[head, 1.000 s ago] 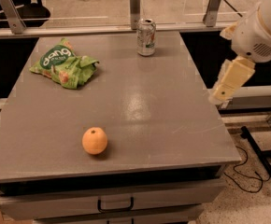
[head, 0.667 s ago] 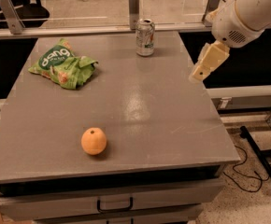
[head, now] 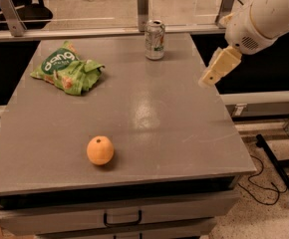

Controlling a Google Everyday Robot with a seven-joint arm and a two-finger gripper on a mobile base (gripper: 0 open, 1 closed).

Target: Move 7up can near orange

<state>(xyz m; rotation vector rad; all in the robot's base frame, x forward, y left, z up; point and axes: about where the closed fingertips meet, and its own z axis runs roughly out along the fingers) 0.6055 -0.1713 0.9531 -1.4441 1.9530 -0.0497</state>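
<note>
By the right edge of the worktop (head: 134, 108) hangs my hand (head: 216, 69), wide open. I should take the can (head: 155, 40) mid-body, upright

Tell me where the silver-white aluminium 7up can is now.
The 7up can stands upright at the far edge of the grey table, the pincer hovering apart to its right in camera view.

One word reads clearly — "dang", in white letters on the green snack bag (head: 67, 68). The marks on the 7up can (head: 155, 40) cannot be made out. The end effector (head: 208, 78) hangs over the right edge of the counter (head: 174, 113) — unlabelled.
</note>
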